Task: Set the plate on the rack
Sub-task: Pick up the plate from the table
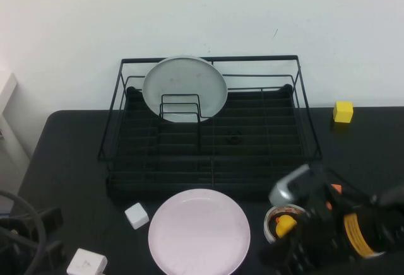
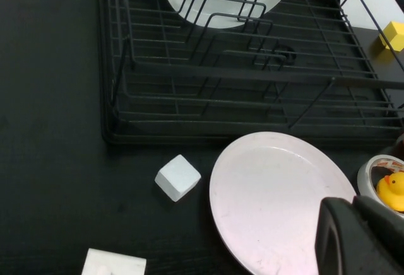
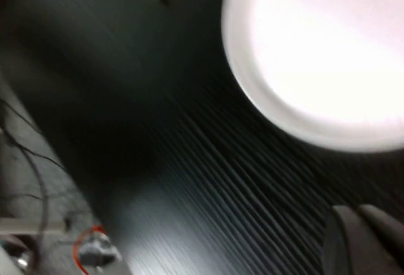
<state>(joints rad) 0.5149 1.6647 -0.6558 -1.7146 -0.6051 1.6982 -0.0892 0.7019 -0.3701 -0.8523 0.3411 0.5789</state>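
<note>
The black bench (image 1: pixel 69 155) fills most of my view, and on its far half stands the rack (image 1: pixel 208 155), with a grey-white plate (image 1: pixel 184 87) already propped upright among the dividers at its back left. The plate (image 1: pixel 199 232) I am meant to move lies flat on the bench just in front of the rack, untouched, so by my judgement nothing of the task is done: grasping, lifting, tilting and slotting are all left. My right arm sits near the front right of the bench, its right end effector (image 3: pixel 366 240) low over the dark surface beside the plate's rim; I cannot tell whether it is open or closed. My left end effector (image 2: pixel 356 237) hovers at the front left of the bench, and I cannot tell its state either. Smaller things lie around: a small bowl holding a yellow duck (image 1: pixel 285 225), a white cube (image 1: pixel 136 215), and a yellow block (image 1: pixel 343 111).
</note>
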